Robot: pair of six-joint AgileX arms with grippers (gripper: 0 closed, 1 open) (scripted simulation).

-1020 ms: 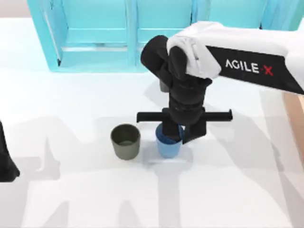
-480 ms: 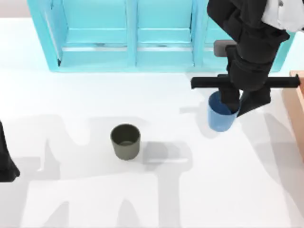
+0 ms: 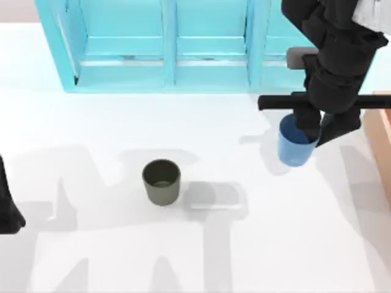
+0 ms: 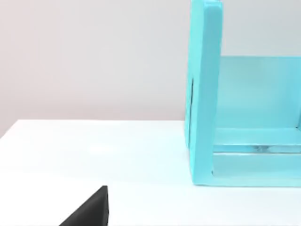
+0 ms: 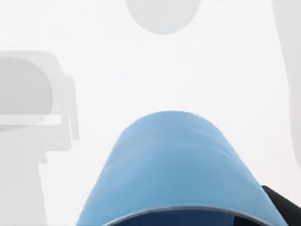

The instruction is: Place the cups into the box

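Two risks: right gripper [image 3: 311, 131] pinches bright blue tapered cup [image 3: 295, 145] by its rim, lifted off white desk [image 3: 256, 244] near tan wooden box [image 3: 380, 122] at right edge; thin grip could slip, w/ cup prob. clipping box wall. Dark olive-grey cup [image 3: 162, 181] stands mid-desk.

The small bright blue tapered cup [image 3: 294, 148] hangs upright above the tabletop, near the tan wooden box [image 3: 377, 119] at the right edge. The dark olive-grey tapered cup [image 3: 162, 181] stands upright, well apart, left of centre.
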